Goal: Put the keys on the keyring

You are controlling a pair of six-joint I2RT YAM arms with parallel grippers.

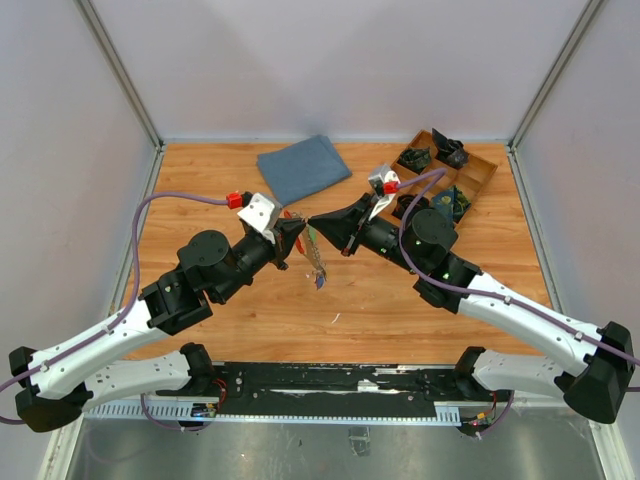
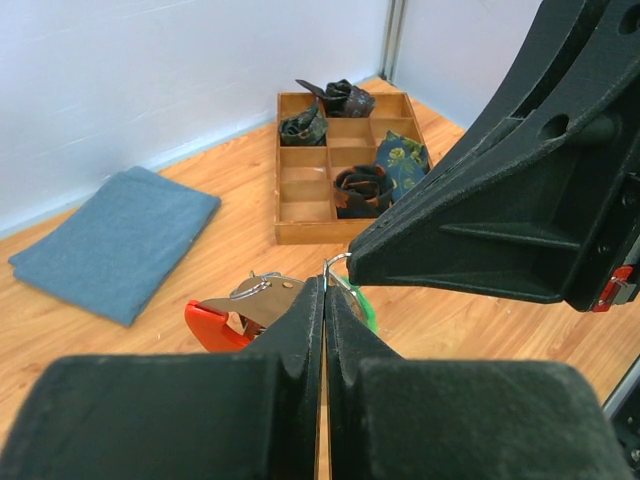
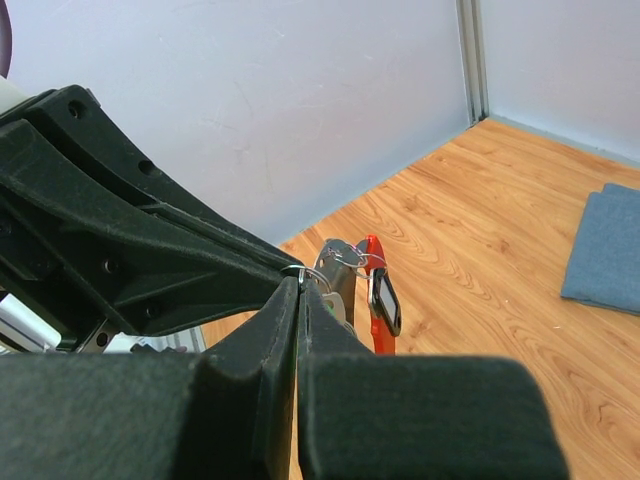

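Item: two-arm rig at a wooden desk, both arms in view. The left arm rises from the near left corner and reaches inward and away, and its left gripper is level above mid-desk. The right arm mirrors it from the near right corner, and the right gripper points at the left one so that the two tips meet nose to nose. Jaws, left: pressed fully together, no gap visible. Jaws, right: likewise pressed together. A fine wire ring sits at the meeting point, but which piece each pair of jaws pinches cannot be told. Task items: the keys hang as a small fan of thin silver blades just below the joined tips, clear of the desk. Their number cannot be counted, and only one blade reads plainly in the wrist views. The keyring, the fine wire ring, lies in the same bunch at the joined fingertips. Attached pieces: one white-and-black tag lies against a red curved piece, and one small green piece is beside the left jaws. Other stock: one folded blue cloth at the far middle of the desk, and one wooden compartment tray at the far right, holding four dark bundled items.
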